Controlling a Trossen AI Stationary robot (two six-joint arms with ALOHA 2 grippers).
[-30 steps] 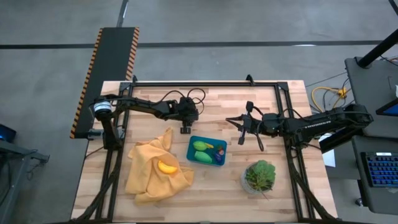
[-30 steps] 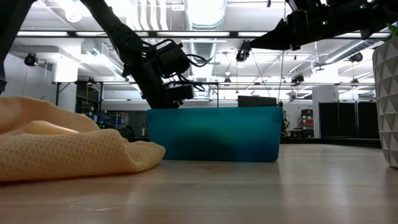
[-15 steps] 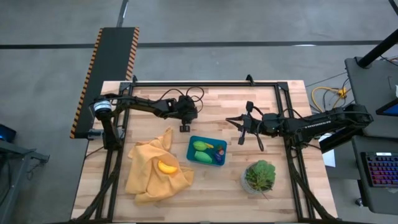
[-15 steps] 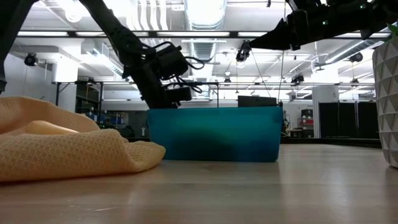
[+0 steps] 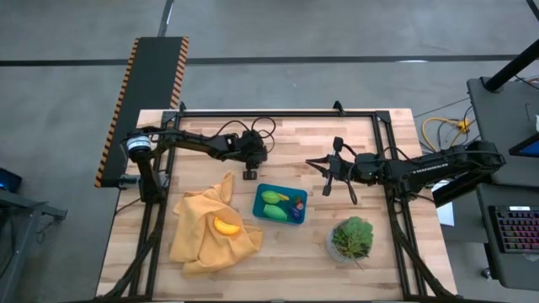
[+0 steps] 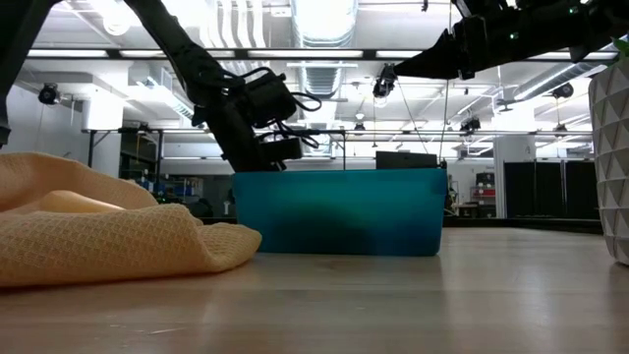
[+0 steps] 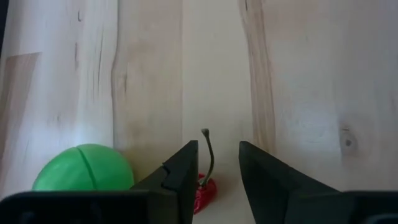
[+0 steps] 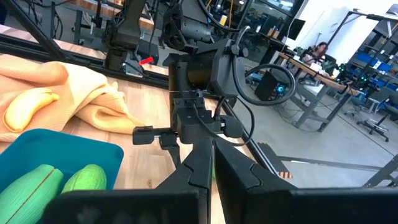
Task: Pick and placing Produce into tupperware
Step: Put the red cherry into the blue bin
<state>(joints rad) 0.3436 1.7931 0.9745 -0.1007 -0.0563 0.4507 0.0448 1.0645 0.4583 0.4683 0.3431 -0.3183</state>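
The teal tupperware (image 5: 281, 186) sits mid-table with two green produce pieces (image 5: 272, 199) and small purple and orange ones (image 5: 297, 205) in it. Just beyond its far side, my left gripper (image 5: 250, 174) points down at the table, open. A small red piece with a dark stem (image 7: 206, 188) lies between its fingers, and a green ball (image 7: 84, 169) lies beside them. A yellow banana (image 5: 225, 225) rests on the mustard cloth (image 5: 198, 236). My right gripper (image 5: 317, 168) hangs shut and idle above the table, right of the tupperware. My left gripper has the red piece's body (image 7: 210, 186) right beside one finger (image 7: 183, 171), with bare wood showing between it and the other finger. I cannot tell whether that finger touches it. The piece lies on the table, its stem pointing away from the gripper.
A leafy plant in a whitish pot (image 5: 352, 238) stands near the table's front right. The cloth covers the front left. A black frame (image 5: 278, 114) runs along the far and side edges. Bare wood lies between the tupperware and the far rail.
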